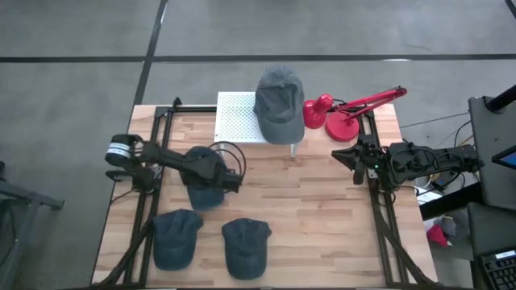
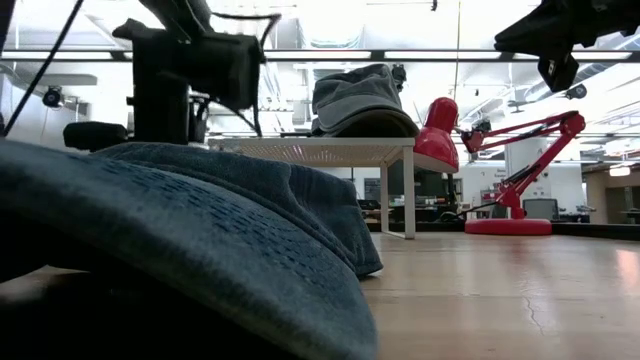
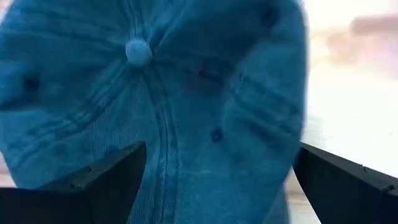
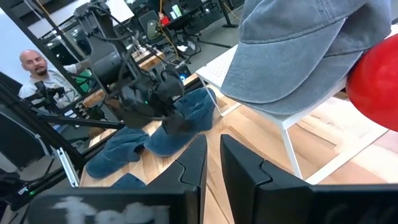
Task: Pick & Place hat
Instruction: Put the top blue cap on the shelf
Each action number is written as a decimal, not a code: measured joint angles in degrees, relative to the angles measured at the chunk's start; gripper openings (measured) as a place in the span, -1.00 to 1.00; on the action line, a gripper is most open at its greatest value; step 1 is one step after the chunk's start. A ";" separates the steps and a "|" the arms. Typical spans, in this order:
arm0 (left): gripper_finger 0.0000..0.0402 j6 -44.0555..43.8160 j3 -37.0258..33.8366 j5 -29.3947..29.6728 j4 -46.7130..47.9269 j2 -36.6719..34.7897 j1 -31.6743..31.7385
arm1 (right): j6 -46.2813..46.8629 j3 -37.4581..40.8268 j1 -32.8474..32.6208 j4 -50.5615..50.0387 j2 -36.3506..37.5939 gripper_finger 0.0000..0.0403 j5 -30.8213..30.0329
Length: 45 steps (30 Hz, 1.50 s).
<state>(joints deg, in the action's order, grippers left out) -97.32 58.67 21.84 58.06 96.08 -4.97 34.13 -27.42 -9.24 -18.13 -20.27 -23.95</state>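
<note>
Reach phase of the pick. The left gripper (image 1: 211, 172) hangs directly over a blue cap (image 1: 205, 193) lying on the wooden surface (image 1: 314, 209), left of centre, with its fingers (image 3: 93, 180) spread wide to either side of the crown and nothing between them yet. In the left wrist view the cap fills the frame: the top button (image 3: 138, 51) lies off to one side of the gap between the fingers, and stitched seams radiate from it across the panels. Whether the fingertips already touch the fabric cannot be told.

The right gripper (image 1: 355, 157) waits at the right edge of the surface, near the base of a red desk lamp (image 1: 343, 113); its fingers are drawn together with only a thin slit between them, and they hold nothing.

The likely destination is the white perforated stand (image 1: 234, 117) at the far edge, where a grey cap (image 1: 278, 101) already rests, overhanging one corner. Two more blue caps (image 1: 177, 238) (image 1: 244, 246) lie at the near edge.

The next move probably calls for a short descent and a firm pinch on a fold of the crown. The cap is soft washed cotton, slumped and creased; it will likely collapse under the fingers, so a shallow bite may slip off.
</note>
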 joint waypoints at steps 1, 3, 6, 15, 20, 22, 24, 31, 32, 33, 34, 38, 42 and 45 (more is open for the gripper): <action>0.97 0.09 0.00 -0.60 0.01 0.76 0.04 | 0.00 0.00 0.00 0.00 0.00 -0.78 -0.02; 0.97 0.13 0.00 -1.55 -0.06 2.37 0.04 | 0.00 0.00 0.00 0.00 0.00 -0.78 -0.02; 0.97 0.78 0.00 -1.68 -0.13 4.37 0.04 | 0.02 0.00 0.00 0.00 0.00 -0.78 -0.02; 0.63 1.82 0.21 -3.13 -1.21 6.43 0.11 | 0.26 0.00 0.00 -0.02 0.00 -0.78 -0.02; 0.24 0.89 -0.10 -5.02 -1.14 4.79 0.11 | 0.37 0.00 -0.02 -0.09 0.00 -0.78 -0.02; 0.10 0.84 -0.11 -5.06 -1.29 4.29 0.09 | 0.37 0.00 -0.02 -0.15 0.00 -0.78 -0.02; -0.02 0.83 -0.11 -5.22 -1.55 4.19 0.13 | 0.39 0.00 -0.02 -0.48 0.00 -0.78 -0.02; -0.42 1.03 -0.11 -6.17 -2.61 4.17 0.15 | 0.39 0.00 -0.02 -0.55 0.00 -0.78 -0.02; -0.47 1.33 -0.10 -6.16 -2.83 4.17 0.15 | 0.39 0.00 -0.02 -0.55 0.00 -0.78 0.00; -0.53 1.49 -0.11 -6.15 -3.09 4.17 0.15 | 0.39 0.00 -0.02 -0.55 0.00 -0.78 -0.01; -0.59 1.48 -0.09 -6.13 -3.22 4.17 0.15 | 0.39 0.00 -0.01 -0.55 0.00 -0.78 0.00; -0.82 1.47 0.00 -5.69 -3.08 4.09 0.13 | 0.39 0.00 -0.02 -0.61 0.00 -0.78 0.00; -0.95 1.62 0.08 -4.51 -2.53 3.87 0.13 | 0.39 0.00 -0.02 -1.26 -0.02 -0.78 0.00; -0.92 2.52 0.04 -4.28 -1.70 3.21 0.13 | 0.38 0.00 0.00 -1.43 -0.04 -0.78 0.00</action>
<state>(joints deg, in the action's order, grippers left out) -94.80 58.72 17.56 56.36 99.28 -4.84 34.51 -27.42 -9.23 -19.56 -20.32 -23.94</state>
